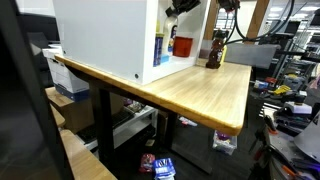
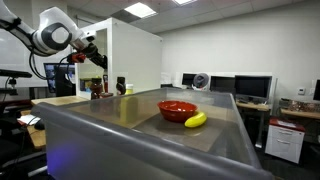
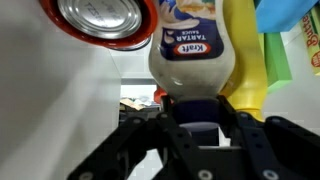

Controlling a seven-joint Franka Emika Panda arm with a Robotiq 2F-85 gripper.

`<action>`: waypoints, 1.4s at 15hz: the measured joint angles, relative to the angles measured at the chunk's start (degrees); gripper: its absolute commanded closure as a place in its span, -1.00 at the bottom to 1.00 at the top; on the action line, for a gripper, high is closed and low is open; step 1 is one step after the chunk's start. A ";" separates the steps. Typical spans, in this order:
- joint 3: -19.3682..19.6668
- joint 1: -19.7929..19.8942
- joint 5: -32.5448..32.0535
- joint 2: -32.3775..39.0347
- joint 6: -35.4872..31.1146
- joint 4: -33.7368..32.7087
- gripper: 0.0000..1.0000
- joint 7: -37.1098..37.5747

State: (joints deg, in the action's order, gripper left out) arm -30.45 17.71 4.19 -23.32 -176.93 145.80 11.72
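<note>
Tartar sauce bottle (image 3: 195, 45) sits clamped between my gripper's (image 3: 200, 125) fingers, high up near the cap where it narrows. It stands touching a yellow bottle (image 3: 245, 60), with a red-rimmed can (image 3: 105, 20) just beside it, at the open face of the white cabinet (image 1: 100, 35) on the wooden table (image 1: 200, 90). That crowding, I judge, allows only a straight-on grip.

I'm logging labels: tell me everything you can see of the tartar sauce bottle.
The tartar sauce bottle is a cream-white, plastic-looking squeeze bottle with a blue-topped Kraft label, cap-down in the wrist view. A yellow bottle stands right beside it on one side; a red-rimmed can is near the other. The gripper flanks its cap end; whether it grips is unclear.
</note>
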 measured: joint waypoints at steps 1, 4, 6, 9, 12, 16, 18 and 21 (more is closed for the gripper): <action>0.19 -0.33 0.05 -0.32 -0.02 0.30 0.58 0.00; 1.02 -1.72 0.06 -1.35 0.69 1.04 0.58 0.00; 1.49 -2.67 0.06 -2.06 2.05 1.17 0.58 0.00; 1.96 -3.94 0.06 -3.40 4.55 1.32 0.58 0.01; 3.73 -6.18 -0.46 -4.64 6.66 1.79 0.58 0.37; 7.97 -10.67 -0.55 -6.44 7.86 3.31 0.58 0.43; 10.27 -13.07 -0.55 -7.69 7.88 4.46 0.58 0.43; 12.49 -15.30 -0.55 -9.41 7.98 5.94 0.58 0.43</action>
State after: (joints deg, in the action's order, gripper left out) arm -17.96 2.42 3.65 -32.72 -168.95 151.74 12.15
